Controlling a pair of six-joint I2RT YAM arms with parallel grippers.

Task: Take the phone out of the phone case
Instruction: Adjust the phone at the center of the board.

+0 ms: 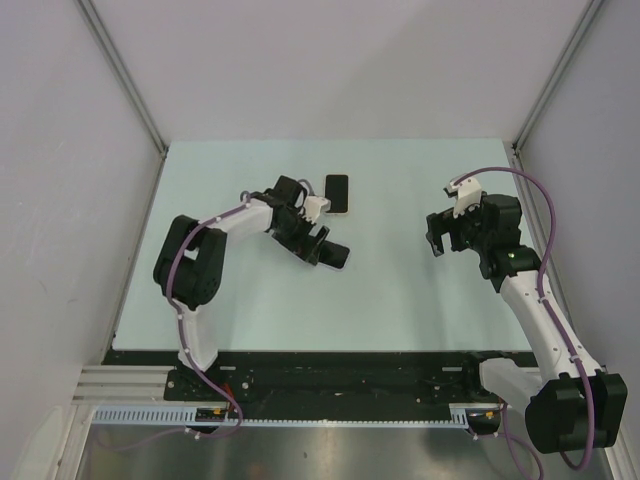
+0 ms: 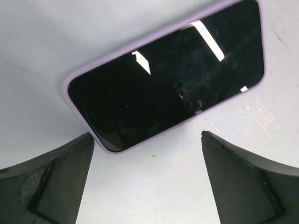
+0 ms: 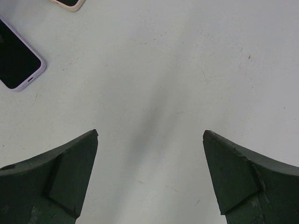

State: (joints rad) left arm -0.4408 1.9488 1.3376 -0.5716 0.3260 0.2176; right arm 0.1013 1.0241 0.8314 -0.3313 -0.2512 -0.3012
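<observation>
Shows left gripper point(image 2: 147, 137) spread wide, empty, with phone point(image 2: 168, 74) in lilac phone case point(image 2: 67, 88) flat, screen up, just ahead of it. Best to straddle the case's long edges squarely. Shows right gripper point(image 3: 149, 135) likewise spread, well apart.

Pale mint tabletop point(image 1: 400, 290), plain white walls point(image 1: 330, 60) on three sides, slanting metal corner posts point(image 1: 122, 75); even, soft light
</observation>
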